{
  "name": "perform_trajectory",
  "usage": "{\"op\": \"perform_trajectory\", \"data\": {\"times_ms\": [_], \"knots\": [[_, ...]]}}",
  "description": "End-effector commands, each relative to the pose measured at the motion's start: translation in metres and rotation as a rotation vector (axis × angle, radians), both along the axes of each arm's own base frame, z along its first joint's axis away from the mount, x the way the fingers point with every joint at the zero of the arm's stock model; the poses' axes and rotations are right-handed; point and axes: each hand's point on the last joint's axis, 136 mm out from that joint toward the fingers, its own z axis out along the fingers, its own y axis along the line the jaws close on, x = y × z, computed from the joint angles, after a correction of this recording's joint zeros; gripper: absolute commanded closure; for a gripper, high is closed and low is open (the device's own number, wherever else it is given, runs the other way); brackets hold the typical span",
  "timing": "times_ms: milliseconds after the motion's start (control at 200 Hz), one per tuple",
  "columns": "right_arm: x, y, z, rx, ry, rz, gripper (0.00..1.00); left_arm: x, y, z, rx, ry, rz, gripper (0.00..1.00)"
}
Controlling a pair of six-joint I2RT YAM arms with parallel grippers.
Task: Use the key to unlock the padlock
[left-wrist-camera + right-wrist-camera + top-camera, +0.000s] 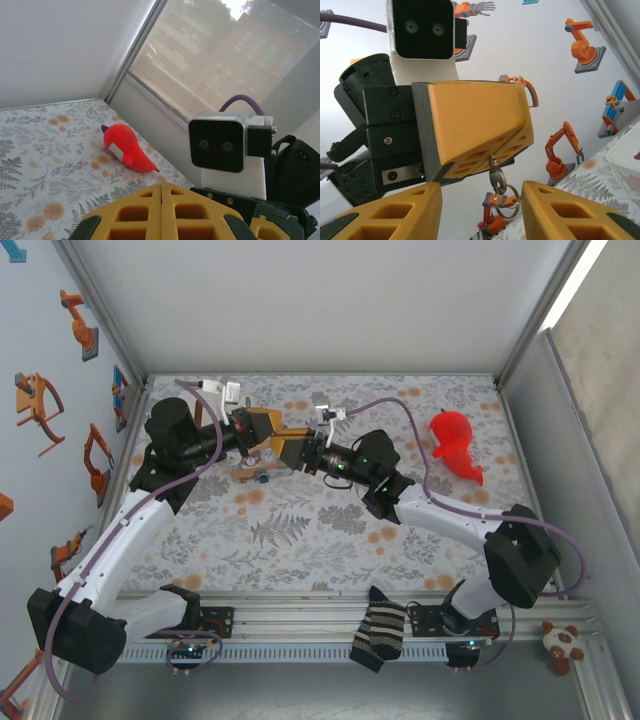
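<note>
Because the key (493,164) is a thin metal sliver, stiff, slick and very light, it will likely twist or slip unless it is pinched flat on its head with the blade left free. That is the reverse of how it sits. The left gripper (487,150) has its yellow jaws pressed together on it, and a stub of metal pokes out below the tips. A key ring (503,199) of linked silvery loops dangles from the stub. The right gripper (480,192) faces it with jaws spread wide; the loops hang in the gap and touch neither side.

From above, both grippers meet over the far left part of the floral tabletop (330,540). A tiny bluish speck just below them looks like the padlock (262,478), too small to show its shackle or keyhole. I judge it light enough to skid when pushed, so it wants gripping across the flat sides of its body, keyhole clear. A red toy (125,147) lies well apart toward the right wall.

No brand, label or legible writing shows. The wall decals (560,150) are orange robot-arm pictures without words.
</note>
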Motion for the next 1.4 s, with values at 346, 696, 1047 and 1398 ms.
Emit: {"op": "perform_trajectory", "data": {"times_ms": [346, 696, 1047, 1398], "knots": [[0.006, 0.0, 0.018, 0.053, -0.02, -0.013, 0.8, -0.008, -0.003, 0.019, -0.025, -0.069, -0.039, 1.0], [0.007, -0.002, 0.014, 0.047, -0.007, -0.015, 1.0, -0.012, -0.004, 0.018, -0.02, -0.069, -0.06, 0.9], [0.02, -0.036, -0.041, -0.098, 0.055, -0.176, 1.0, 0.034, 0.049, 0.007, -0.02, 0.067, 0.25, 0.23], [0.032, -0.112, -0.12, -0.566, 0.091, -0.518, 1.0, 0.093, 0.062, -0.111, 0.291, 0.401, 0.383, 0.19]]}}
